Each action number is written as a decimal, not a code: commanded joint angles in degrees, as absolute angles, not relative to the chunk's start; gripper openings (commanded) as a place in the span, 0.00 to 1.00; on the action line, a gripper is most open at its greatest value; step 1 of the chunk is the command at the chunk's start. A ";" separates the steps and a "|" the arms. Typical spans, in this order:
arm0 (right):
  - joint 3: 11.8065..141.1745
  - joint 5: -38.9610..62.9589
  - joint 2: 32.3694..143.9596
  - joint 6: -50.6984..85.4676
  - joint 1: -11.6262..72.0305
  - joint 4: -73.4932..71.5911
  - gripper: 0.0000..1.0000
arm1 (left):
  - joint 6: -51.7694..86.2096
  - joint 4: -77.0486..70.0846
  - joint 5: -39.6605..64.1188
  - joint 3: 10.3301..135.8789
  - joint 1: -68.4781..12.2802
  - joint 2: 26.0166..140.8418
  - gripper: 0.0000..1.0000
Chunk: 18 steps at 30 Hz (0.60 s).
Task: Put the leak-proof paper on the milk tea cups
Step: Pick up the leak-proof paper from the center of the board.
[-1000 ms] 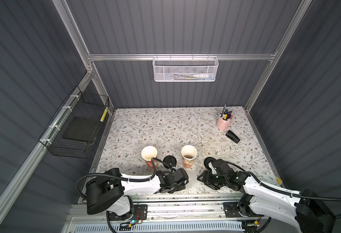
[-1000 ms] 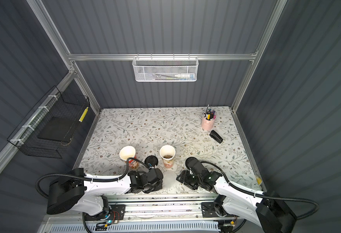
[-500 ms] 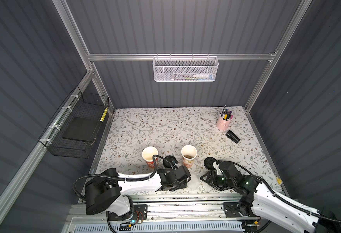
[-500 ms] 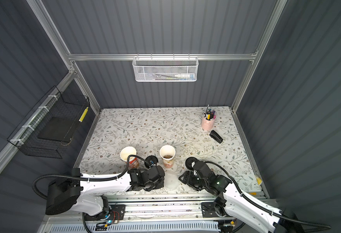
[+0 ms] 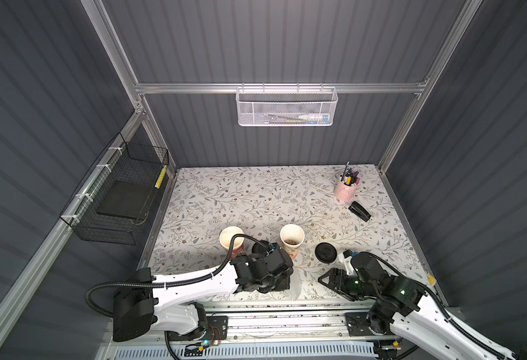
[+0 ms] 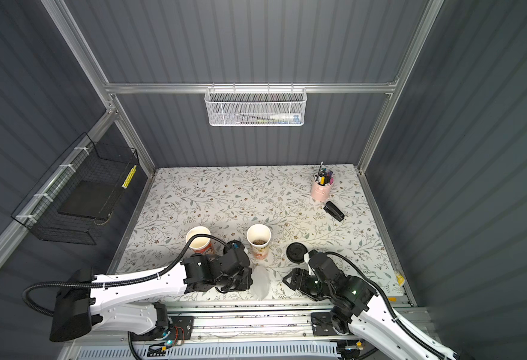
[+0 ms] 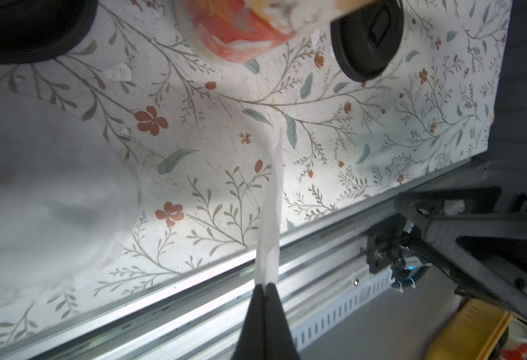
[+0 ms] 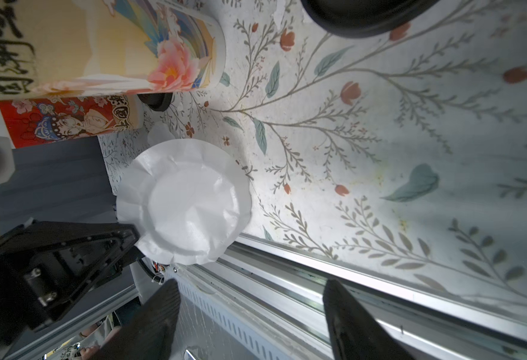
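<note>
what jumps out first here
The left gripper, shut on a round whitish leak-proof paper, holds it up near the front edge of the table. Just behind stand two uncovered milk tea cups, with the right gripper open beside the sheet.

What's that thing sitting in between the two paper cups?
A black round lid sits between the left cup and the right cup. Both top views show it, partly covered by the left arm.
</note>
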<state>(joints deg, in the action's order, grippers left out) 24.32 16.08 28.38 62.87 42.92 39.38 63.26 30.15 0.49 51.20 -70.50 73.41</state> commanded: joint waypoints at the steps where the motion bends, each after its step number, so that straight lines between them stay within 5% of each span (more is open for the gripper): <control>1: 30.18 16.87 27.42 58.60 43.07 46.03 0.75 | 58.97 39.77 5.06 56.28 -70.86 69.86 0.00; 12: 50.21 18.19 33.25 41.26 42.83 51.78 0.84 | 47.07 52.85 7.81 79.54 -70.79 70.36 0.00; 18: 53.88 34.81 37.15 41.65 36.44 43.77 0.88 | 42.17 46.93 14.24 86.07 -66.22 72.47 0.00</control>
